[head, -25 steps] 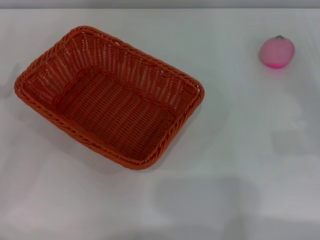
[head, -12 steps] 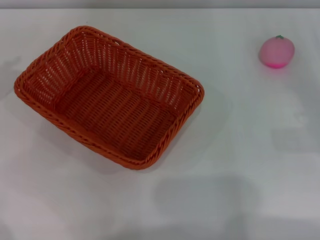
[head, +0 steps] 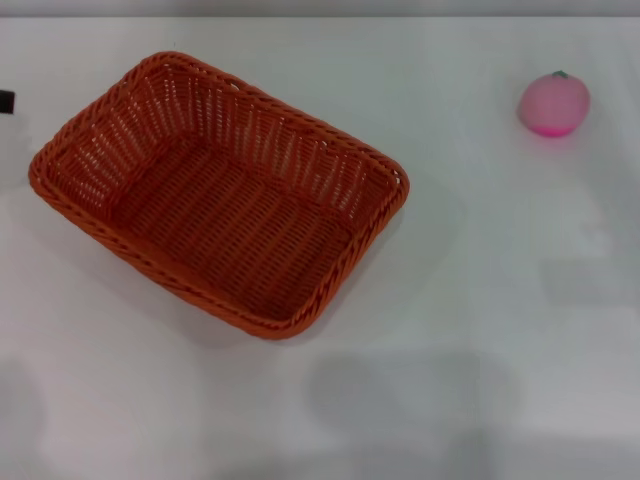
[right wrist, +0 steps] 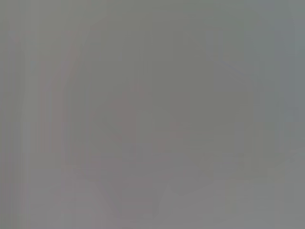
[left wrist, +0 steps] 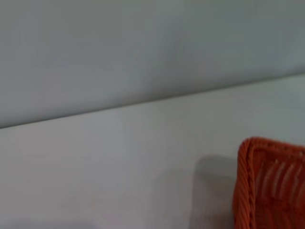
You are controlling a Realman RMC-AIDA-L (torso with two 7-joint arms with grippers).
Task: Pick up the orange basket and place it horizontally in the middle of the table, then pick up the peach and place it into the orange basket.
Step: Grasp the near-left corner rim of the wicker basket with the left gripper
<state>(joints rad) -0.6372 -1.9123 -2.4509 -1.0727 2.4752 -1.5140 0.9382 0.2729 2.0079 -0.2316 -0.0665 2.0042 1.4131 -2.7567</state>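
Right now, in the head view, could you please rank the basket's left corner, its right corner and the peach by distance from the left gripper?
From the left gripper, barely showing at the left edge:
1. The orange basket's left corner, left side.
2. Its right corner, mid-table.
3. The peach, far right.

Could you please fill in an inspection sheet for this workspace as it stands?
Surface: white table, bare apart from the job's things.
Job's things: orange basket sits skewed on the robot's left side, empty; peach lies at far right, outside it.
Clutter: nothing seen.
End effectors: a small dark part at the left edge of the head view, perhaps the left arm; right end effector not in view.
Cables: nothing seen.
Surroundings: plain grey wall behind the table.
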